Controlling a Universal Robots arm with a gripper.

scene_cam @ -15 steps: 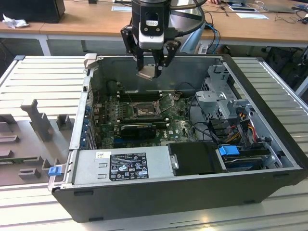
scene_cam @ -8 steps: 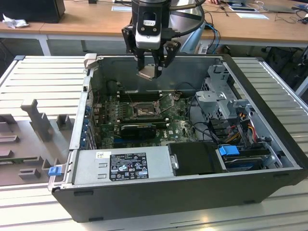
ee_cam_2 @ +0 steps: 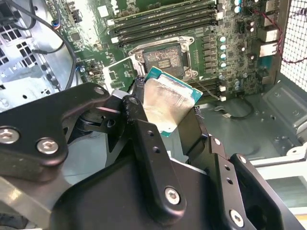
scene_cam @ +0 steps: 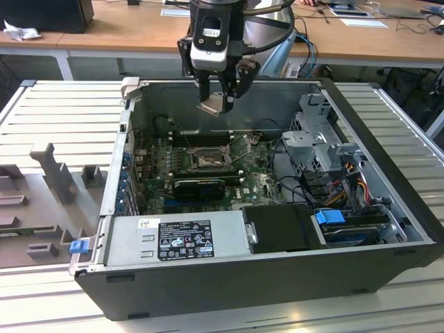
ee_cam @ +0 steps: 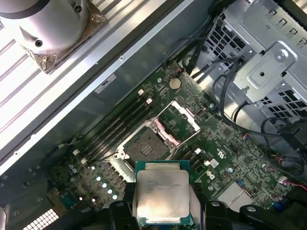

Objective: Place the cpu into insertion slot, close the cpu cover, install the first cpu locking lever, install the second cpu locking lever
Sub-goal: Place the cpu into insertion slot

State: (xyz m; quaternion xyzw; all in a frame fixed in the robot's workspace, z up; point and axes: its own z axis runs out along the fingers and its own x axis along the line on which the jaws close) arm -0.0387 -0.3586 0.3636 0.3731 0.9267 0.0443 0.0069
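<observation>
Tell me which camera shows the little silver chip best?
The first wrist view: the cpu faces the camera, with nearly its whole silver top showing. In the second wrist view the cpu is tilted, with one side behind the gripper. The exterior view shows it small, held up above the computer.

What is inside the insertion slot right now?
Nothing: the insertion slot shows its bare dark contact bed, cpu cover swung open beside it. The cpu is clamped in the gripper above; its underside is hidden.

All views look down on the insertion slot (scene_cam: 208, 161) (ee_cam_2: 163, 58) (ee_cam: 146, 143), wrist views nearer.
</observation>
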